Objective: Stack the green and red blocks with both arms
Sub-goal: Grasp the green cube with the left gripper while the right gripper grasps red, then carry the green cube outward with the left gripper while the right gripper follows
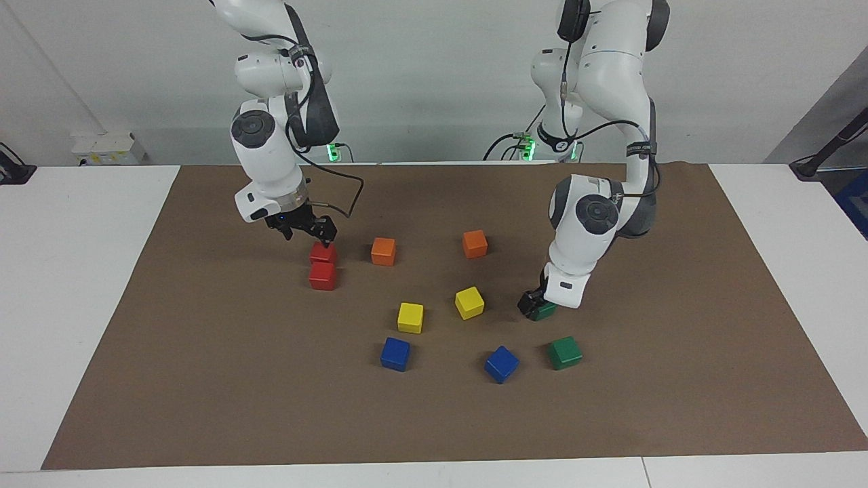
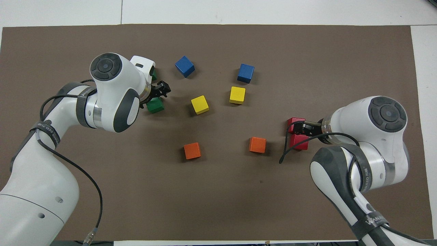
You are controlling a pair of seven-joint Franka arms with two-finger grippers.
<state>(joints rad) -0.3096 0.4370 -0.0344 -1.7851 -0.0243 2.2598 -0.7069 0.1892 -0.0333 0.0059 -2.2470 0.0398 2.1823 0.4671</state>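
Two red blocks lie side by side on the brown mat toward the right arm's end; the one nearer the robots [image 1: 323,253] [image 2: 299,142] is close beside the farther one [image 1: 323,276] [image 2: 295,122]. My right gripper [image 1: 310,236] [image 2: 300,128] hangs well above the red blocks with its fingers apart. One green block [image 1: 544,312] [image 2: 155,105] lies under my left gripper [image 1: 531,303] [image 2: 163,90], which is down low at it and hides part of it. The second green block [image 1: 565,352] [image 2: 154,73] lies farther from the robots, alone.
Two orange blocks [image 1: 383,251] [image 1: 475,243] lie nearest the robots, between the arms. Two yellow blocks [image 1: 410,317] [image 1: 469,302] and two blue blocks [image 1: 395,354] [image 1: 501,364] lie farther out mid-mat. The mat [image 1: 203,407] rests on a white table.
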